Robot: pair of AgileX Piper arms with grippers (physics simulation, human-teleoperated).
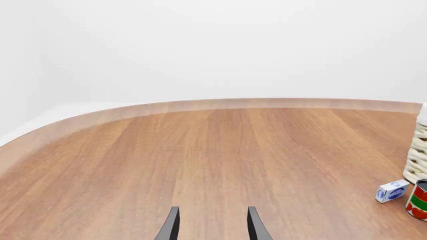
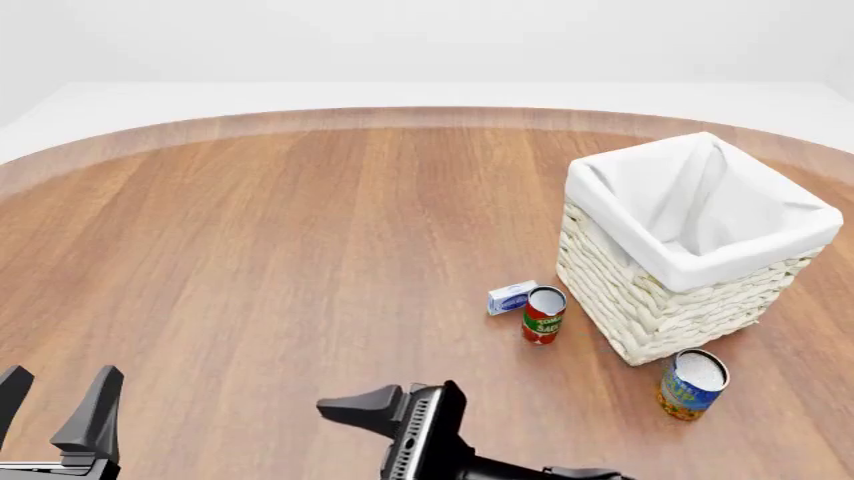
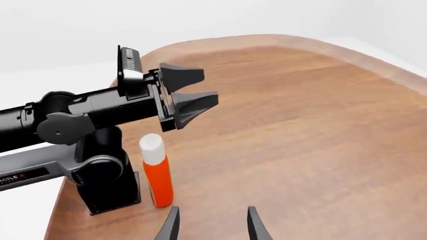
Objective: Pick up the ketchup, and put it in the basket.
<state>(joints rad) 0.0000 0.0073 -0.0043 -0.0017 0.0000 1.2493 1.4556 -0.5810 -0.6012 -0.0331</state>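
Ketchup (image 3: 157, 176): orange-red bottle with a white round cap, standing upright on the table (image 2: 294, 240), seen only in the right wrist view. It stands just beside the black base of the left arm (image 3: 100, 115) and apart from both grippers. No label shows from this side.

Right gripper (image 3: 210, 225): fingers spread, holding nothing, not near the ketchup.

Left gripper (image 1: 211, 224): fingers spread, empty.

Basket (image 2: 687, 250): cream wicker, white lining, upright, not near the ketchup.
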